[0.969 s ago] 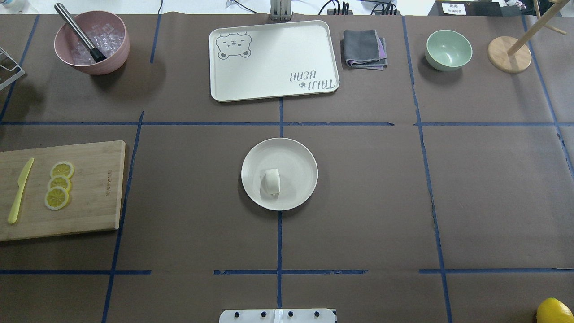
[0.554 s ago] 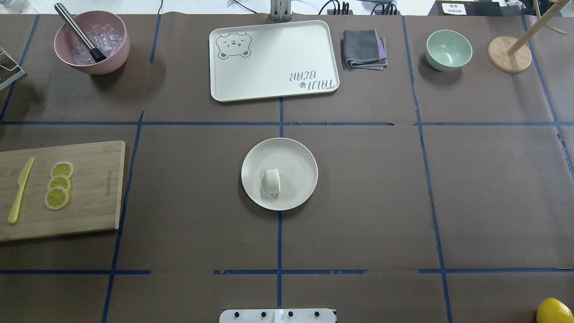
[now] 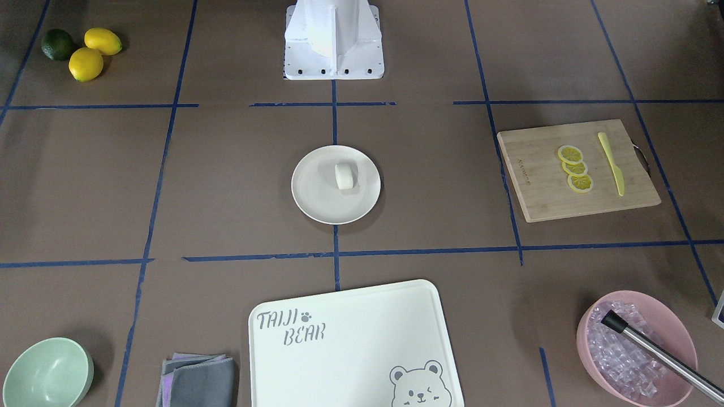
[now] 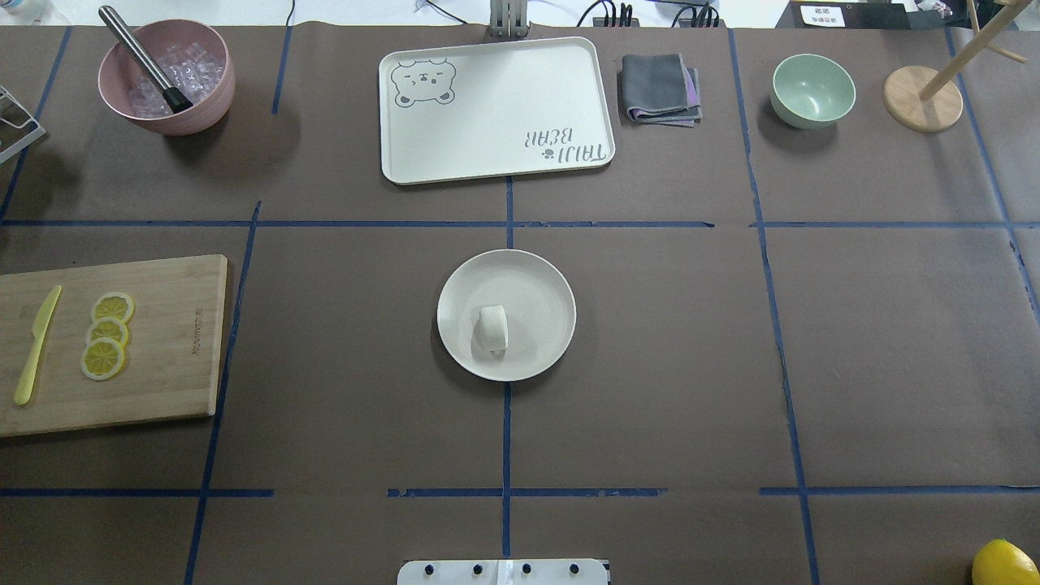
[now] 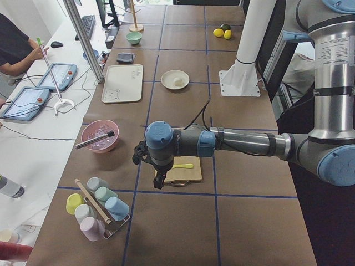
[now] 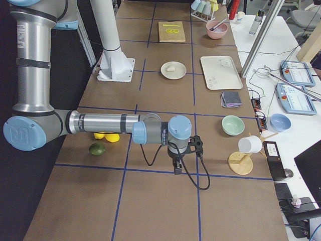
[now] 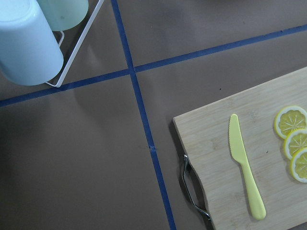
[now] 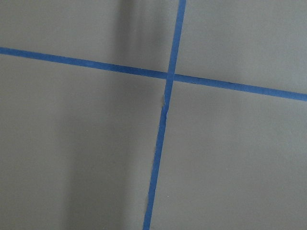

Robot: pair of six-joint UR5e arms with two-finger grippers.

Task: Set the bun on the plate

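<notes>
At upper left of the overhead view sits the pink bowl. Below it, at middle left, the board carries the knife and lemon slices. In the left side view the left gripper hangs pointing down over that board, and its own camera looks at the knife and the board's handle. I cannot tell whether its jaws are spread or pressed together.

At frame centre the bun lies on the plate, just below and left of the plate's middle, inside the rim, with nothing touching it. The placing looks done, and the arms are out wide to leave it clear.

The tray lies at top centre, with the cloth and green bowl to its right. In the right side view the right gripper points down over bare table, and its jaw state cannot be told either.
</notes>
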